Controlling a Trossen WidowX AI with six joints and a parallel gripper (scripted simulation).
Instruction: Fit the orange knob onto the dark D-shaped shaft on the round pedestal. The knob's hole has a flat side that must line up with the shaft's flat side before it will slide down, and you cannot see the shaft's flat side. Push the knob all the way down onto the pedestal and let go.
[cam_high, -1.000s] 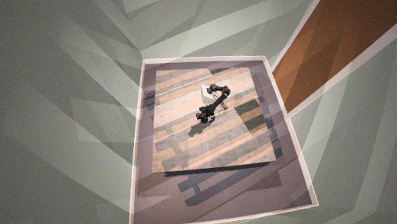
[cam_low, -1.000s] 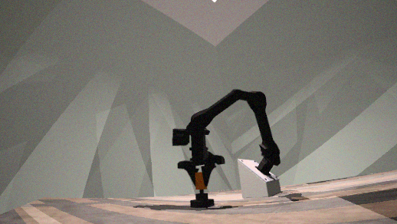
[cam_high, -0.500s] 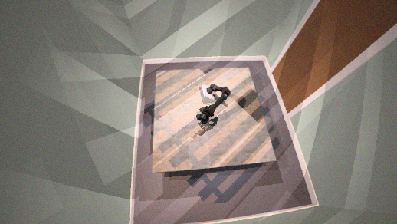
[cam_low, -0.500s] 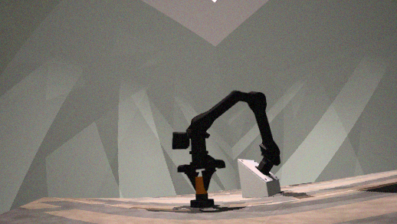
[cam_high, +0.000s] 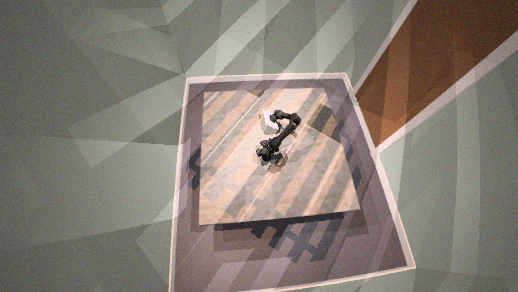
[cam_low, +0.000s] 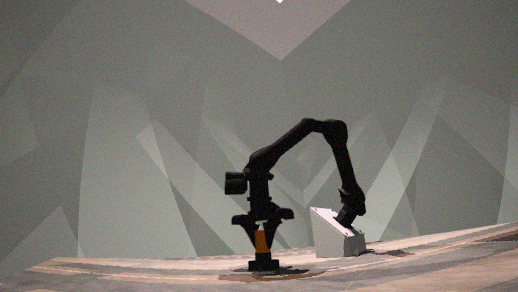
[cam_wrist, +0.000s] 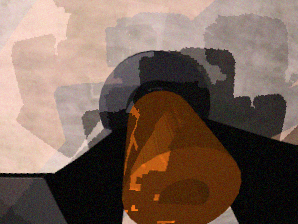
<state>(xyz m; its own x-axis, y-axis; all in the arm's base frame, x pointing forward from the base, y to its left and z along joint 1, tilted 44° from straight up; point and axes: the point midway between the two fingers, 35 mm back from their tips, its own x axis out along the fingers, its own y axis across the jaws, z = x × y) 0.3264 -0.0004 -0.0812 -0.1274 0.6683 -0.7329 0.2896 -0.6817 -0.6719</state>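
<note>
The orange knob (cam_low: 261, 241) (cam_wrist: 175, 135) stands upright on the dark round pedestal (cam_low: 263, 265) (cam_wrist: 116, 95). In the exterior view its lower end meets the pedestal's top, and I see no gap. The dark shaft is hidden by the knob. My gripper (cam_low: 262, 248) (cam_wrist: 162, 129) points straight down over the pedestal and is shut on the knob, with one black finger on each side. In the top view the arm hides the knob.
The arm's base is mounted by a white-grey wedge-shaped box (cam_high: 268, 123) (cam_low: 330, 240) behind the pedestal. The striped wooden table top (cam_high: 215, 205) lies under everything, with patchy shadows. The arm arches high between the box and the pedestal.
</note>
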